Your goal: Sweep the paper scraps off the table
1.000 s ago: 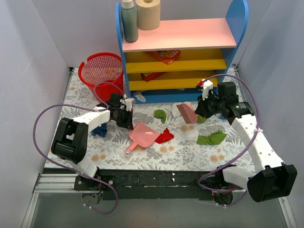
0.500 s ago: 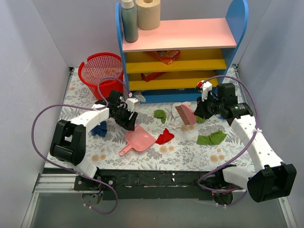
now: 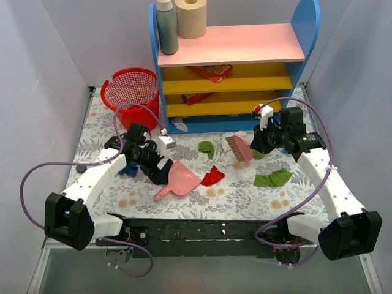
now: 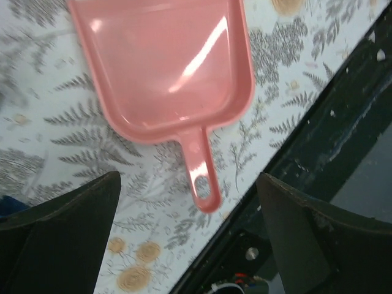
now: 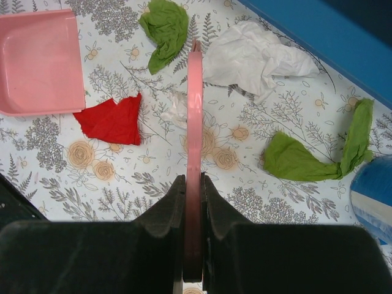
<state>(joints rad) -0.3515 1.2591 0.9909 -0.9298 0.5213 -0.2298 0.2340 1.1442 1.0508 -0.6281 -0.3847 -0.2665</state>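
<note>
Left wrist: left jaws wide apart above dustpan (image 4: 165, 67).

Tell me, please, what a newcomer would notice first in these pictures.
Probably the bright shelf unit in blue, pink and yellow at the back of the table, with a red basket to its left. Next, the pink tools: a dustpan lying flat by the open left gripper, and a brush clamped in the right gripper. Crumpled paper scraps, red, green and white, lie scattered around the brush.

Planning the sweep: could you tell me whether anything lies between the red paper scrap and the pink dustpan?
Nothing visible does; the crumpled red paper scrap touches the edge of the pink plastic dustpan.
</note>
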